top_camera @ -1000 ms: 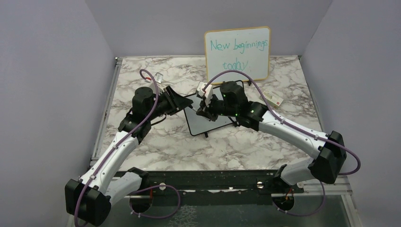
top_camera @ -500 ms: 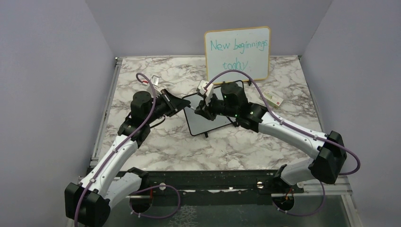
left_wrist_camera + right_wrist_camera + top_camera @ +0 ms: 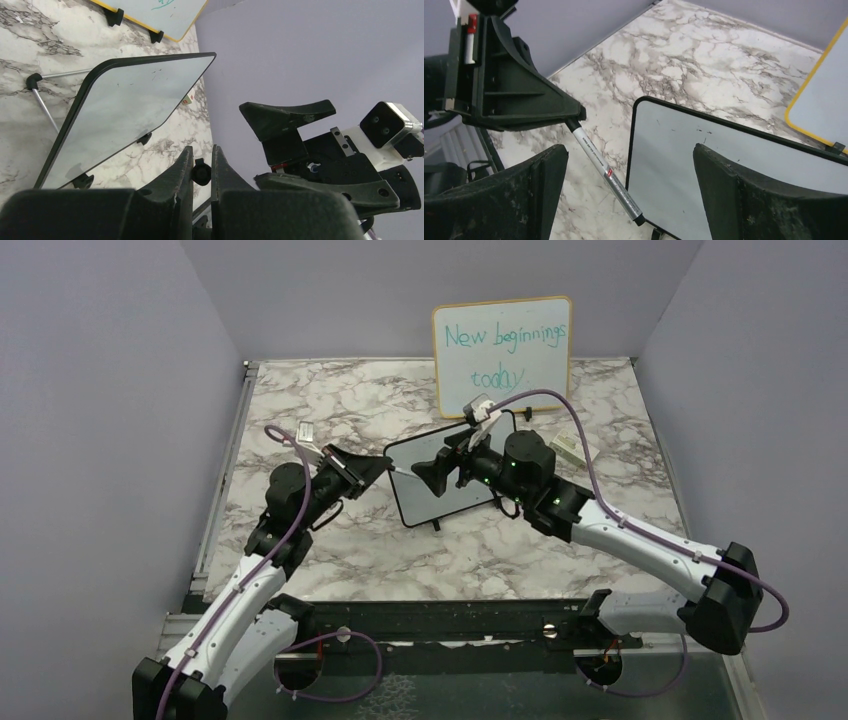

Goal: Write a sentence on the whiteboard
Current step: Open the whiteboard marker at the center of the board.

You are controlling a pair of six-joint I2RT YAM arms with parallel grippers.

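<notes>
The whiteboard (image 3: 432,502), small and black-framed, stands tilted on its feet mid-table, its face (image 3: 704,165) blank apart from faint specks. My left gripper (image 3: 374,469) sits just left of it, shut on a silver marker (image 3: 606,172) with a black tip. The marker slants toward the board's left edge and shows end-on (image 3: 201,173) between the left gripper (image 3: 201,149) fingers. My right gripper (image 3: 432,468) hovers over the board, open wide, nothing between its fingers. In the right wrist view the right gripper (image 3: 630,148) frames the marker and the board's left edge.
A larger yellow-framed board (image 3: 503,352) with teal writing leans against the back wall. A small white box (image 3: 566,448) lies behind my right arm. Purple walls close in both sides; a black rail (image 3: 450,620) runs along the near edge.
My right gripper opened wide and rose a little. My left gripper closed on the marker and drew slightly left and nearer with it.
</notes>
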